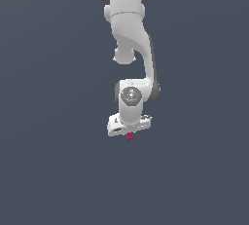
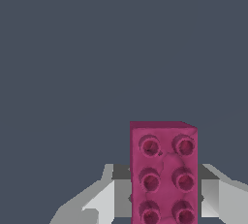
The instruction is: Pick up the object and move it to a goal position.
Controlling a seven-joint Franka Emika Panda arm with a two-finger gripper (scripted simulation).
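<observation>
Toy brick [image 1: 130, 136] directly beneath gripper [image 1: 129, 132], at arm's lower end, centre of exterior view. Wrist view: brick [image 2: 163, 172] between fingers [image 2: 99, 201], one each side, studs toward camera.

The arm [image 1: 130, 39] looks like smooth white plastic with a soft gloss, darker grey at its joints. The brick [image 2: 163, 174] is matt magenta plastic, faintly mottled, with raised round studs. The claw [image 2: 162, 196] fingers [image 2: 104, 201] appear flat, pale grey and unshiny. The backdrop is even, matt slate-blue.
</observation>
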